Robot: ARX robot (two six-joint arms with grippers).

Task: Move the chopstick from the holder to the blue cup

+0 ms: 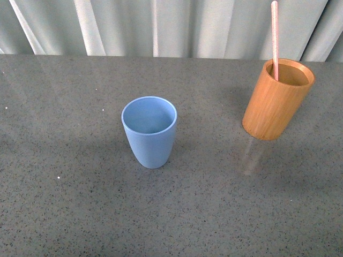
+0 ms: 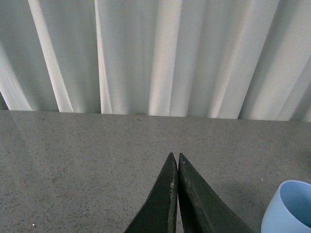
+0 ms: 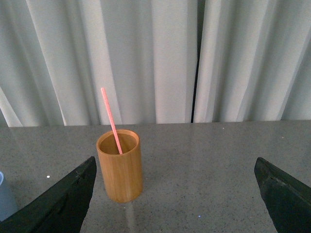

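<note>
The orange-brown wooden holder [image 1: 277, 100] stands at the right of the grey table, with one pale pink chopstick [image 1: 275, 37] upright in it and rising almost to the picture's top. The light blue cup [image 1: 149, 131] stands empty near the middle. Neither arm shows in the front view. In the right wrist view the holder [image 3: 120, 165] and its chopstick [image 3: 111, 121] lie ahead, close to one finger of my wide open right gripper [image 3: 176, 178], which holds nothing. My left gripper [image 2: 176, 158] is shut with nothing between its tips, and the blue cup's rim [image 2: 290, 208] shows beside it.
The grey speckled table [image 1: 64, 187] runs back to a pale pleated curtain [image 1: 161, 27]. A dark gap splits the curtain [image 3: 196, 63] in the right wrist view. A sliver of the blue cup [image 3: 6, 201] shows at that view's edge.
</note>
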